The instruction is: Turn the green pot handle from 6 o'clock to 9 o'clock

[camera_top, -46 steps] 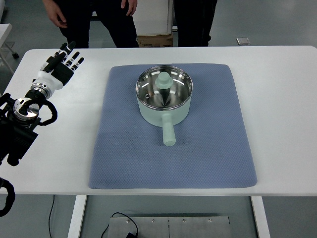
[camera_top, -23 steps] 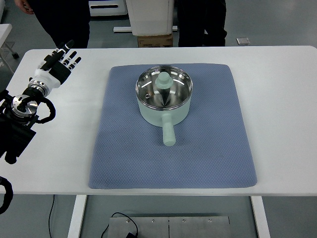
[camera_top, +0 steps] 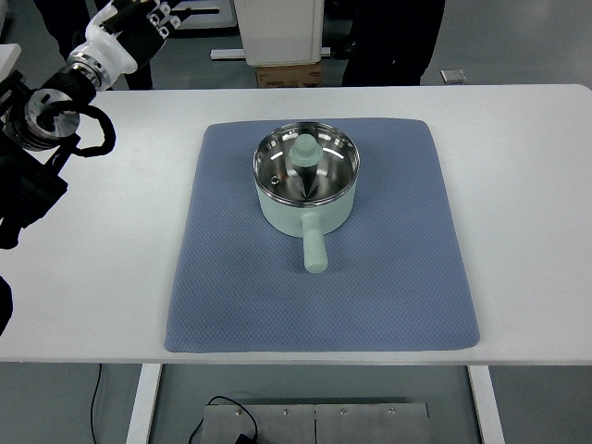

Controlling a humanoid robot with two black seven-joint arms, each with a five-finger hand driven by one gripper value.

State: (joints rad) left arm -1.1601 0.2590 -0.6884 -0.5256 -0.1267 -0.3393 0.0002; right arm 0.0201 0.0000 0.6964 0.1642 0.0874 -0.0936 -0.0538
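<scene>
A pale green pot point(camera_top: 306, 178) with a shiny steel inside stands on a blue mat point(camera_top: 319, 277) in the middle of the white table point(camera_top: 527, 213). Its green handle point(camera_top: 314, 247) points toward the near edge, at 6 o'clock. My left hand point(camera_top: 134, 23) is raised at the far left top of the view, far from the pot, with fingers spread and empty. Its arm point(camera_top: 42, 120) comes in from the left edge. The right arm does not show.
People in dark clothes stand behind the far table edge, near a white unit point(camera_top: 277, 32) and a cardboard box point(camera_top: 289, 74). A metal base plate point(camera_top: 314, 424) shows under the near edge.
My left hand has lifted and moved away toward the top left corner, beyond the table's far edge. The pot and handle have not moved. The people behind have shifted.
</scene>
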